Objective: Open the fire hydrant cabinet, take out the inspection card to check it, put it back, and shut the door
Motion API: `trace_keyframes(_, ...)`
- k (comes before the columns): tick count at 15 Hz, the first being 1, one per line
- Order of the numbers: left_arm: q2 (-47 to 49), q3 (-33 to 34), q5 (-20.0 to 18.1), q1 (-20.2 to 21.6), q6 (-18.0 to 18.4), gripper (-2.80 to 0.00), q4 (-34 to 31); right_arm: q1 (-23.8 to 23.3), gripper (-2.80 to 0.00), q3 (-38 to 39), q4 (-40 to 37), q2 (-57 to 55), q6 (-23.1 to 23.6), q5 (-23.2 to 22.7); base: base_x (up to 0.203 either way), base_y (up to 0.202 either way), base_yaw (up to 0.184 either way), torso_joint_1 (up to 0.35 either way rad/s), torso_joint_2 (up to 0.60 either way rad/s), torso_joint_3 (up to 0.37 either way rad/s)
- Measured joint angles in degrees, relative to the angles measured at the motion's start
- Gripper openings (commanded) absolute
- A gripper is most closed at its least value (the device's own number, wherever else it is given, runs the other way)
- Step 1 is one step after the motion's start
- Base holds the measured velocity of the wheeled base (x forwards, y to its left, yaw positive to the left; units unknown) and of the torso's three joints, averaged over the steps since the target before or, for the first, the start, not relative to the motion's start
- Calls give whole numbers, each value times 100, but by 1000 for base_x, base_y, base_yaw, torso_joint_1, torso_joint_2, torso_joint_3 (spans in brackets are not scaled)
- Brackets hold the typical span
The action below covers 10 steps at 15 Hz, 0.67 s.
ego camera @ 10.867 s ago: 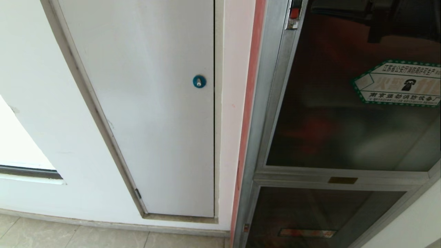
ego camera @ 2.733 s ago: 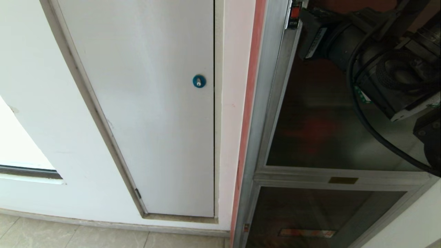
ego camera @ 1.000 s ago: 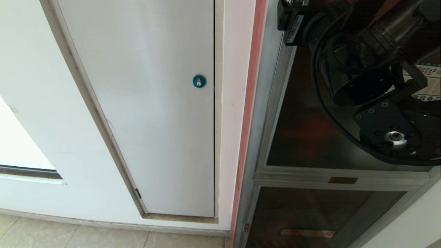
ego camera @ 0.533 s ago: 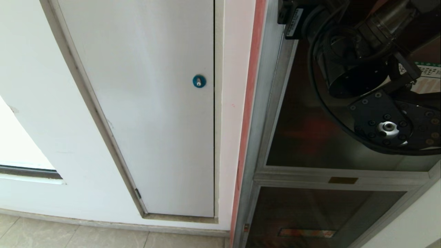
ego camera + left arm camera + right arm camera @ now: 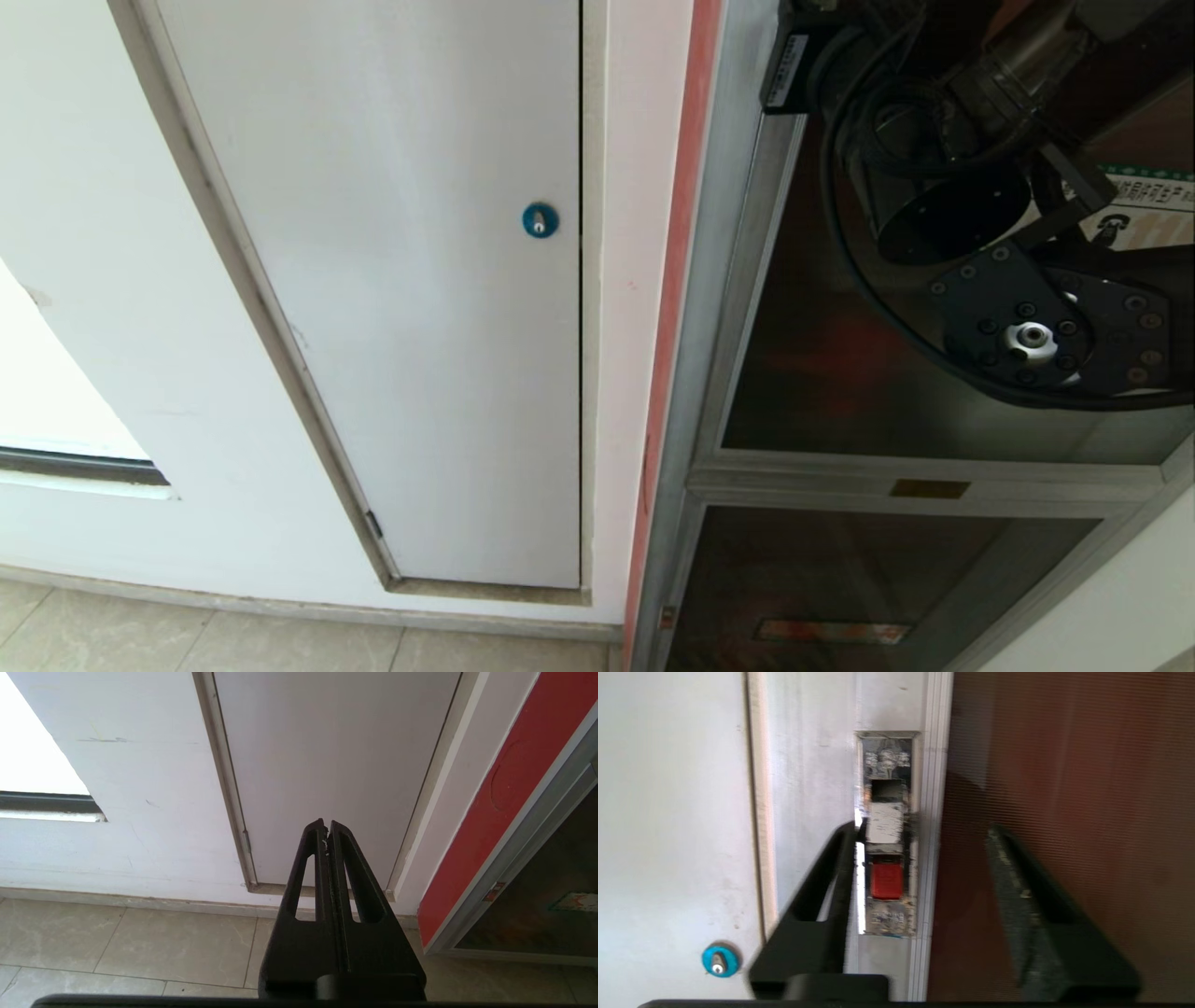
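The fire hydrant cabinet (image 5: 738, 280) stands at the right with its silver frame. Its dark glass door (image 5: 822, 373) lies flush in the frame, and part of the green-bordered sticker (image 5: 1144, 210) shows on it. My right arm (image 5: 943, 205) reaches across the top of the door. In the right wrist view my right gripper (image 5: 923, 829) is open. One finger (image 5: 845, 858) rests by the edge of the latch plate with its red latch (image 5: 886, 879). The other finger (image 5: 1008, 872) is over the glass. The inspection card is hidden. My left gripper (image 5: 326, 823) hangs low and shut.
A white panel (image 5: 420, 327) with a round blue lock (image 5: 540, 220) fills the wall left of the cabinet. A smaller glass panel (image 5: 840, 579) sits under the door. Beige floor tiles (image 5: 140, 942) run along the wall's foot. A window ledge (image 5: 84, 467) is far left.
My right arm came in over the door and in the last second crept a little further toward the latch. The door has stayed shut. The left arm has not moved.
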State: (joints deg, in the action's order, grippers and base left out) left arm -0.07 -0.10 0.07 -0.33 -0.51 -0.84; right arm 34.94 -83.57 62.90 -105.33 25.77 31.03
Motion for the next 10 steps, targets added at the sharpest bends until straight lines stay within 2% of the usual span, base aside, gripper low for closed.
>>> trace_keyframes(10, 0, 0, 0, -1, 0, -280, 0, -102, -280, -196, -76, -96, -2, -6, 0, 0, 0, 0, 0, 0)
